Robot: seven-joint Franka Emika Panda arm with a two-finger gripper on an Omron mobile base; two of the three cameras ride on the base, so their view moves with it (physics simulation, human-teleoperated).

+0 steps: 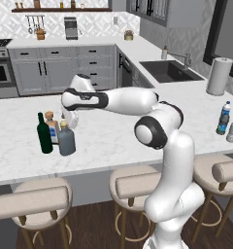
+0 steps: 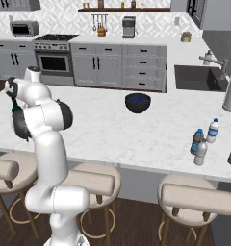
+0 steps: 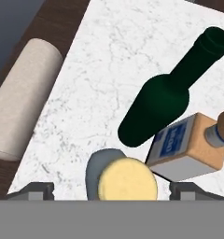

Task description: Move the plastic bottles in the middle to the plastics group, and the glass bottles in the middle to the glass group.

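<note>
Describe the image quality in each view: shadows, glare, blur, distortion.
Left base view: flat, even light, soft rendering, no glare, faint shadows under the green wine bottle and grey bottle. Right base view: equally soft, and the small plastic bottles look fuzzy. Hand view: steep close-up foreshortening, the grey bottle's tan stopper looming large between the hand fingertips, without glare.

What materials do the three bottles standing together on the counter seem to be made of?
The wine bottle looks like dark green glass: glossy, with a long neck. The squat grey bottle seems translucent glass, though plastic cannot be excluded; its tan stopper looks like cork. The blue-labelled bottle behind them appears to be an opaque tan material with a cork-like stopper.
</note>
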